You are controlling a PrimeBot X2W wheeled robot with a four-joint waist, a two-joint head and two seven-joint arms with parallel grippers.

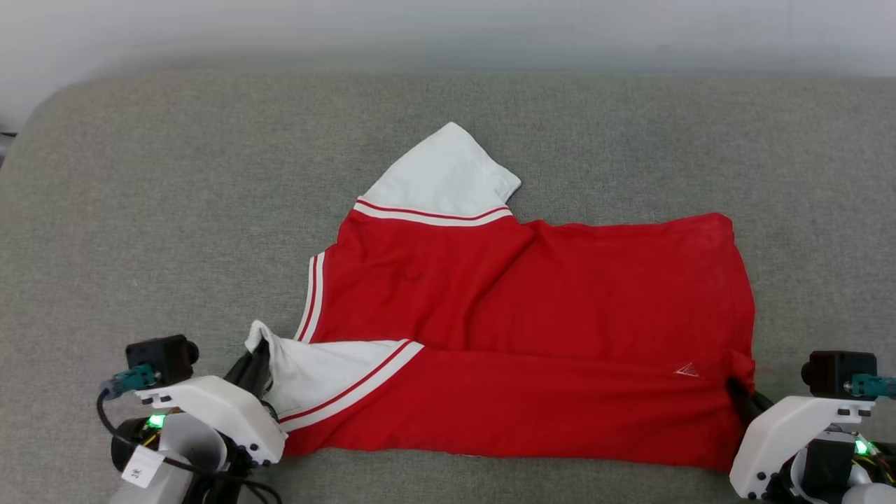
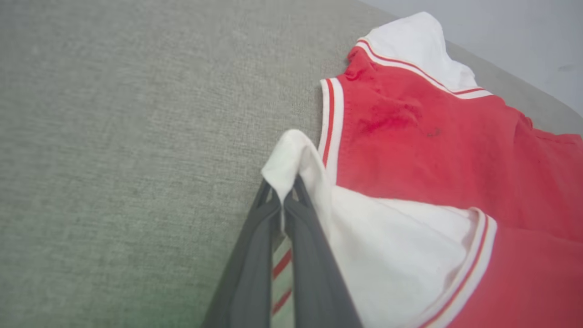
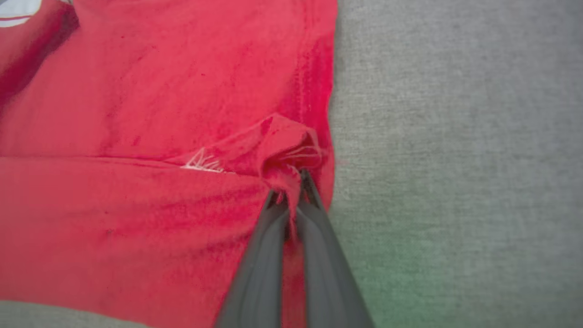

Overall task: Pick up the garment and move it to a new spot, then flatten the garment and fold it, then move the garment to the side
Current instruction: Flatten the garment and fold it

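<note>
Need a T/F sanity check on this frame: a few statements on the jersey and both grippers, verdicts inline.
1. The left gripper is shut on a white sleeve of the garment. True.
2. The right gripper hangs open above the cloth. False: it is shut on a bunch of red fabric at the garment's edge.
3. The garment lies on a grey fabric surface. True.
4. Large black numbers face up on the garment. False: the side facing up is plain red, with a small white mark near the right gripper.
</note>
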